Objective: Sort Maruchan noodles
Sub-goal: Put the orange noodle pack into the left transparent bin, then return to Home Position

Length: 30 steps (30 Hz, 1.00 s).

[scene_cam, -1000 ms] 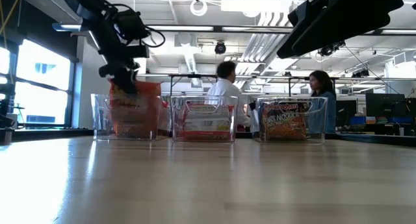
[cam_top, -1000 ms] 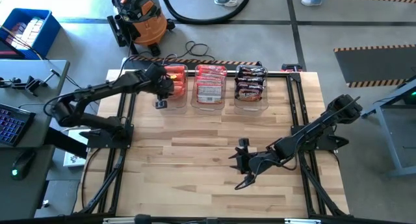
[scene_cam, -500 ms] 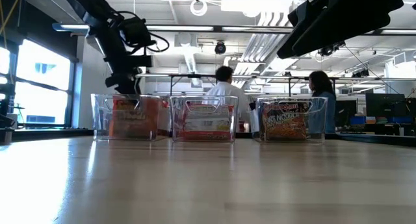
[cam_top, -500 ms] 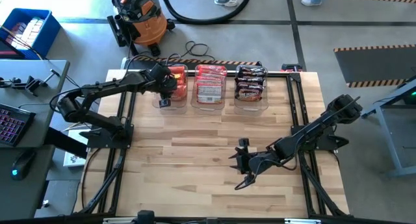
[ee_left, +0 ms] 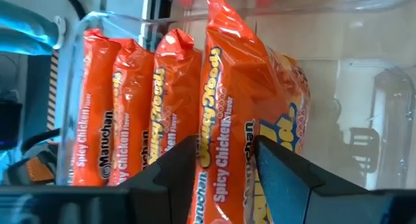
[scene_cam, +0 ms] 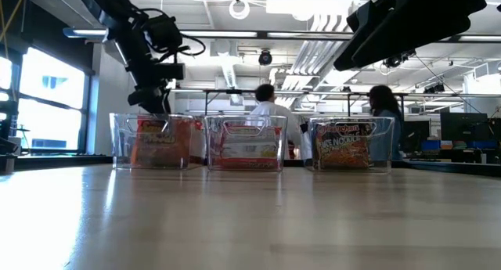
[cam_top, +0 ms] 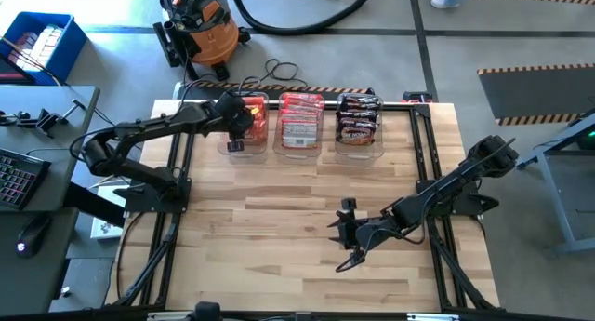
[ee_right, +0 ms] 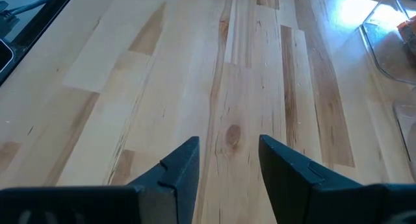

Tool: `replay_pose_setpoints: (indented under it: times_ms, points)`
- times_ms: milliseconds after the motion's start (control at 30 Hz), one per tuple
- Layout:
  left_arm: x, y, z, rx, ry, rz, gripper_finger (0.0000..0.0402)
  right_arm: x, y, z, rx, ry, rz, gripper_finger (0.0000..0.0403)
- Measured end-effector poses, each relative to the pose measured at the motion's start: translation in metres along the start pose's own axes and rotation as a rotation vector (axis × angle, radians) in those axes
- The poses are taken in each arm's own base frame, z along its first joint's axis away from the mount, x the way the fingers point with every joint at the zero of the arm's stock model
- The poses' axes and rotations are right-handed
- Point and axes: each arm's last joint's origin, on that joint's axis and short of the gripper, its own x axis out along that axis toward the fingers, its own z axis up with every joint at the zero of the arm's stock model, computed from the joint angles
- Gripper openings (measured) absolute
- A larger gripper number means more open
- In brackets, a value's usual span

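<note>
Left gripper (cam_top: 236, 127) parted over orange noodle packets (ee_left: 214, 107), 11 o'clock bin (scene_cam: 153, 141) | right gripper (cam_top: 345, 235) parted, empty, 5 o'clock.

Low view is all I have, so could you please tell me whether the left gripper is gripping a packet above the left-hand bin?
Observer: In the left wrist view, the left gripper has its fingers apart. An orange Spicy Chicken packet stands on edge just beyond them, inside the clear bin.
Operator: Thank you. Are other packets in that bin?
Observer: Yes, several more orange packets stand on edge beside it.
Operator: And where is the right gripper?
Observer: From above, the right gripper waits open and empty over the bare wooden table, well short of the bins.
</note>
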Motion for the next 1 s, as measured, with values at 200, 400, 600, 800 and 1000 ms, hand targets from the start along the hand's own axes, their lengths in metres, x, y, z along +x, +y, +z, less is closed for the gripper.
replay_pose_setpoints:
  times_ms: [200, 400, 600, 800, 1000]
  points:
    - [-0.021, 0.0, 0.004, -0.011, -0.054, 0.062, 0.0147, 0.0, 0.001, -0.001, -0.015, 0.008, 0.03, 0.014]
    - [-0.052, -0.001, 0.003, -0.18, -0.128, 0.134, 0.0137, 0.0, 0.003, 0.001, -0.075, -0.002, 0.09, 0.0139]
    - [-0.075, -0.006, -0.002, -0.38, -0.187, 0.118, 0.01, 0.003, -0.008, -0.002, -0.123, 0.032, 0.008, 0.0106]
    - [-0.098, -0.02, 0.001, -0.401, -0.294, 0.047, 0.0024, 0.009, -0.025, -0.003, -0.13, 0.063, -0.027, 0.0023]
    - [-0.12, -0.04, 0.011, -0.37, -0.498, -0.046, 0.0012, 0.023, -0.04, -0.031, -0.085, -0.049, -0.013, 0.0011]
